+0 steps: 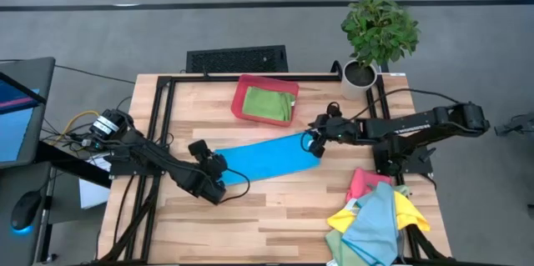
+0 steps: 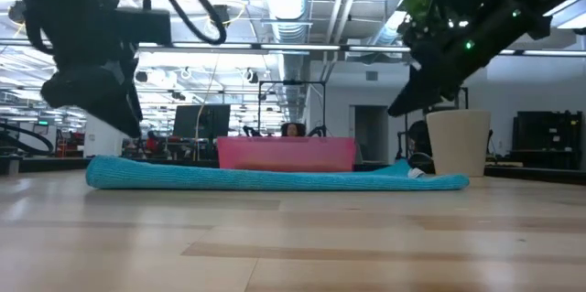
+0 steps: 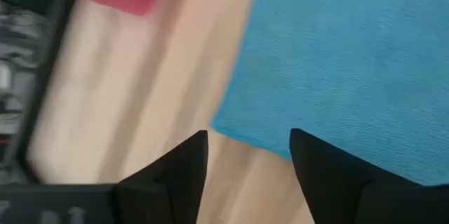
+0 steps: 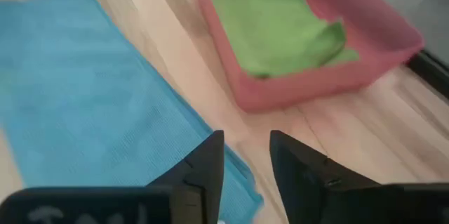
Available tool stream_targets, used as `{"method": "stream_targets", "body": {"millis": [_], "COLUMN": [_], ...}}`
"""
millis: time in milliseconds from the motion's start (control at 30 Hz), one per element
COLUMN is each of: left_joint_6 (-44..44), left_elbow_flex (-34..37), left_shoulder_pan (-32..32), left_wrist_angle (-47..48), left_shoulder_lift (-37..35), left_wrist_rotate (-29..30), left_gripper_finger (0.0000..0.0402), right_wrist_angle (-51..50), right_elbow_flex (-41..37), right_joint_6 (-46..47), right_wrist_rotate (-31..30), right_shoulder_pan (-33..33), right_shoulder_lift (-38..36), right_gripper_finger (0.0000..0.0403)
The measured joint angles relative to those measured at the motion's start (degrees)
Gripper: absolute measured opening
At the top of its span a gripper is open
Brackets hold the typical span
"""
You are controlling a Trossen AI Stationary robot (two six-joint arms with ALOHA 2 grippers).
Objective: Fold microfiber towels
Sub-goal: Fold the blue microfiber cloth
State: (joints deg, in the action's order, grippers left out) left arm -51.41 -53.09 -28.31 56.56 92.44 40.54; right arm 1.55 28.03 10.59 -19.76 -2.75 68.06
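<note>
A light blue microfiber towel [image 1: 269, 159] lies flat on the wooden table as a long folded strip, running from near left to far right. My left gripper [image 1: 219, 174] hovers open over its left end [image 3: 337, 55], clear of the cloth in the low view [image 2: 110, 113]. Above the strip's right end, my right gripper [image 1: 315, 143] is also open and off the cloth [image 4: 247, 143]. A green towel [image 1: 270, 104] lies folded in the red tray [image 1: 242, 97].
A heap of yellow, pink, blue and green towels [image 1: 375, 216] lies at the table's near right corner. A potted plant [image 1: 377, 37] in a white pot stands at the far right. The black frame rails [image 1: 163, 124] run along the table's left and far edges.
</note>
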Motion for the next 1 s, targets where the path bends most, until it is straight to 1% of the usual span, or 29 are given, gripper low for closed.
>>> {"method": "stream_targets", "body": {"millis": [67,100,200,267,367,433,633,733,867,1000], "left_joint_6": [-2.2,-3.0,-4.3,-3.2,-1.8,-1.5,-2.2,-2.3,-1.7,-1.7], "left_elbow_flex": [-1.1,-1.4,-0.9,0.7,4.5,7.6,16.0,17.6,17.8,17.8], "left_shoulder_pan": [-0.6,-1.2,-3.0,-3.6,-4.2,-4.2,-3.2,-2.9,-2.8,-2.8], "left_wrist_angle": [2.1,1.6,-5.8,-11.4,-20.1,-25.4,-39.3,-42.5,-42.5,-42.1], "left_shoulder_lift": [0.0,0.0,0.0,0.0,0.0,0.0,0.0,0.0,0.0,0.0], "left_wrist_rotate": [3.0,5.1,11.7,12.7,12.8,12.6,11.6,10.0,7.6,6.0], "left_gripper_finger": [0.0199,0.0199,0.0195,0.0193,0.0192,0.0192,0.0192,0.0192,0.0192,0.0192], "right_wrist_angle": [5.3,8.5,17.6,22.9,32.2,35.6,37.0,37.9,38.6,40.3], "right_elbow_flex": [-1.0,-1.9,-5.5,-8.2,-11.4,-12.7,-13.4,-13.3,-12.9,-12.7], "right_joint_6": [0.0,0.0,0.0,0.1,1.3,1.7,4.3,5.1,6.0,6.8], "right_wrist_rotate": [0.1,0.2,0.2,0.0,-0.1,-0.1,-0.4,-1.2,-1.3,-1.4], "right_shoulder_pan": [0.9,1.3,2.4,2.8,2.4,2.1,1.8,1.1,0.1,-0.4], "right_shoulder_lift": [0.2,0.7,3.8,5.6,8.5,10.3,16.5,20.5,26.0,28.0], "right_gripper_finger": [0.0146,0.0146,0.0141,0.0137,0.0133,0.0132,0.0131,0.0127,0.0122,0.0121]}}
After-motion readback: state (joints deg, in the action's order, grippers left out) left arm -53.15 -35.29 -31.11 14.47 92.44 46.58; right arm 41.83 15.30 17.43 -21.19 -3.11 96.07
